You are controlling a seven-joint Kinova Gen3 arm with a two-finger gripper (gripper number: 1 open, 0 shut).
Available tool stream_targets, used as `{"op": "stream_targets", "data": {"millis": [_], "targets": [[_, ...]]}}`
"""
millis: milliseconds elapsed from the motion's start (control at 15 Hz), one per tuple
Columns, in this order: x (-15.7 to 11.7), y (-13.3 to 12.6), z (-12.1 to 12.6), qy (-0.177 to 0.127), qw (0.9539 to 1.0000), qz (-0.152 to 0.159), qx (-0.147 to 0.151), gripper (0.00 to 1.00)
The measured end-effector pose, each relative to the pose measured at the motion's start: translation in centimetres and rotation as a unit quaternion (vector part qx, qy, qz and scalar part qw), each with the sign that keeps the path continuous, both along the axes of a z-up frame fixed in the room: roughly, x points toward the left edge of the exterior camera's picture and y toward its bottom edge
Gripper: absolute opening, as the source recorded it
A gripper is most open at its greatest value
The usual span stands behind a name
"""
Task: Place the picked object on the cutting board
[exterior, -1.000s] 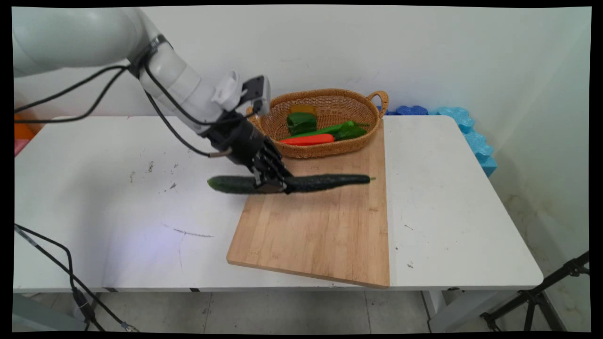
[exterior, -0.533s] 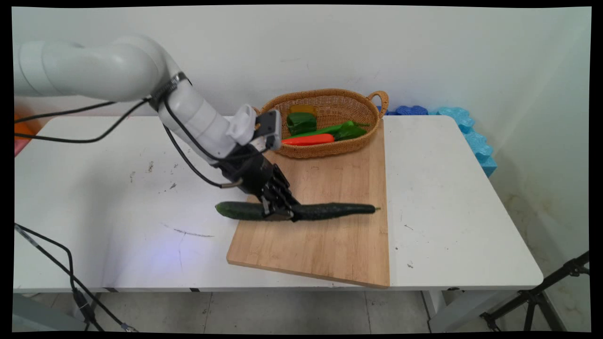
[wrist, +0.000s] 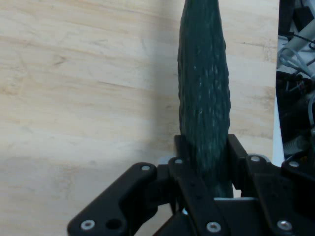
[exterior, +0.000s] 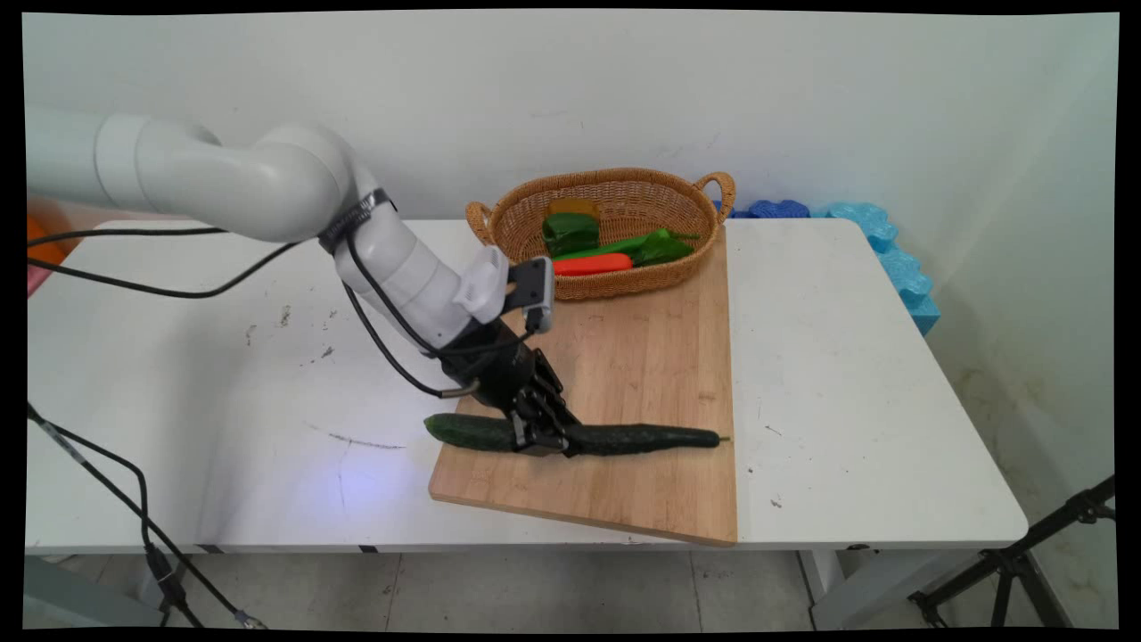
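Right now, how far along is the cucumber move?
Done: the cucumber is out of the basket and down at the cutting board. In hand: the gripper is shut on it. Left: letting go. A red pepper and green peppers remain in the basket.

Cucumber (exterior: 624, 438) lies crosswise in end effector (exterior: 541, 439), sticking out both sides, on cutting board (exterior: 642, 357) on table (exterior: 847, 357). Basket (exterior: 606, 234) with vegetables sits behind end effector at board's far end.

Main overhead; hand close; both show cucumber (exterior: 570, 436)
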State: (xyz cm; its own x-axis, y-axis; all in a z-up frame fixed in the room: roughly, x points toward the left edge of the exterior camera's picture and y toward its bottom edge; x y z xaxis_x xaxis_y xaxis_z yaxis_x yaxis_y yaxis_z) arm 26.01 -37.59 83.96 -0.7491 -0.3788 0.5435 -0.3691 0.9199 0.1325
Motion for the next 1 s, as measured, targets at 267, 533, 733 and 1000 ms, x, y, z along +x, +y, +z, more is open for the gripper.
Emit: {"op": "stream_targets", "data": {"millis": [267, 533, 733, 1000], "targets": [[-0.8, 0.0, -1.5, -0.002, 1.0, -0.008, -0.003, 0.0], [-1.2, -0.1, -2.7, -0.005, 0.9998, -0.015, -0.008, 0.0], [-1.3, -0.1, -3.3, -0.006, 0.9998, -0.018, -0.011, 1.0], [-1.4, 0.0, -3.6, -0.005, 0.9995, -0.027, -0.018, 1.0]]}}
